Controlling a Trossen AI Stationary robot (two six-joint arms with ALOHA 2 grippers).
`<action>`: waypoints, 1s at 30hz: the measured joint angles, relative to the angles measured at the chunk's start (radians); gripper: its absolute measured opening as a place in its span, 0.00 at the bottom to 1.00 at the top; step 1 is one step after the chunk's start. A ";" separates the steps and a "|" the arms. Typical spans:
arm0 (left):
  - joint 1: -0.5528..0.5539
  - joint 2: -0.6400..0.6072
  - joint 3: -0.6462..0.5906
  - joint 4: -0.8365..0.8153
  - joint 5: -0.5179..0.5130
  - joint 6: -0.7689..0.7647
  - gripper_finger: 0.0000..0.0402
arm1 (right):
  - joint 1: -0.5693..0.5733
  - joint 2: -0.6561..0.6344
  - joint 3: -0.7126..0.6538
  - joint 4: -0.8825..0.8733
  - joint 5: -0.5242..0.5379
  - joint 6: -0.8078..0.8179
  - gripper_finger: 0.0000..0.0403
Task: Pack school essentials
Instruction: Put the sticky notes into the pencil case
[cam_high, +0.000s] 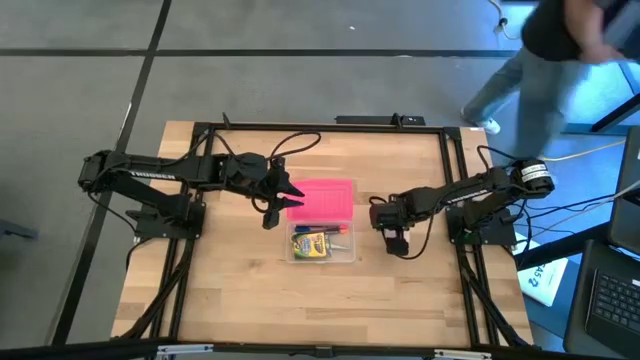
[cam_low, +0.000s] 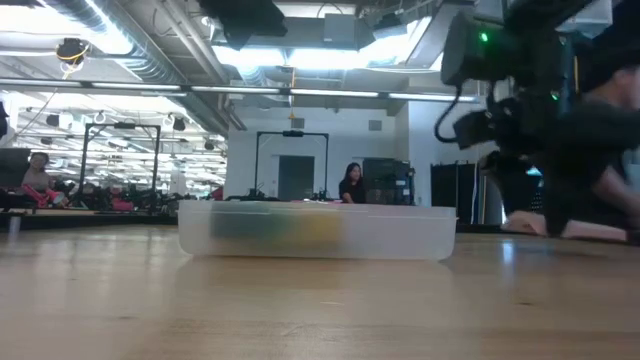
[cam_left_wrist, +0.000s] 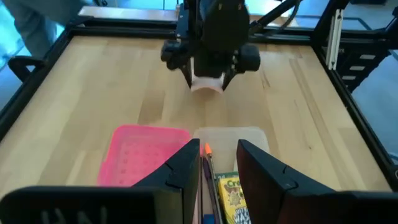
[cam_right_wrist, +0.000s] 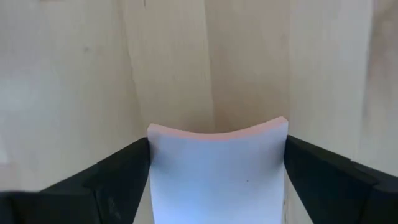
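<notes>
— What crowded the table's middle?
— The clear box (cam_high: 322, 244) touched the pink lid (cam_high: 323, 199); the left gripper (cam_high: 287, 200) hung over the lid's edge.
— And free room?
— Bare wood (cam_high: 300, 300) lay open in front.

bright pink dotted lid (cam_high: 325, 198), yellow-green crayon box (cam_high: 314, 244)

We could make out little lettering. The left arm (cam_high: 140, 176) carried pale lettering along its length, which looked like "TROSSEN", though too small for certainty. The crayon box (cam_left_wrist: 231, 198) showed a green band with letters at its top, partly hidden; we could not read them.
</notes>
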 joint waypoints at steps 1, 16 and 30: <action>0.000 0.000 0.000 -0.010 0.000 0.000 0.25 | 0.000 0.000 0.016 -0.013 0.000 0.012 0.88; 0.000 0.000 0.000 -0.078 0.008 -0.002 0.25 | 0.000 -0.003 0.331 -0.119 0.084 0.086 0.87; -0.070 0.000 0.000 -0.077 0.010 -0.053 0.25 | 0.000 -0.004 0.394 0.067 0.111 -0.008 0.80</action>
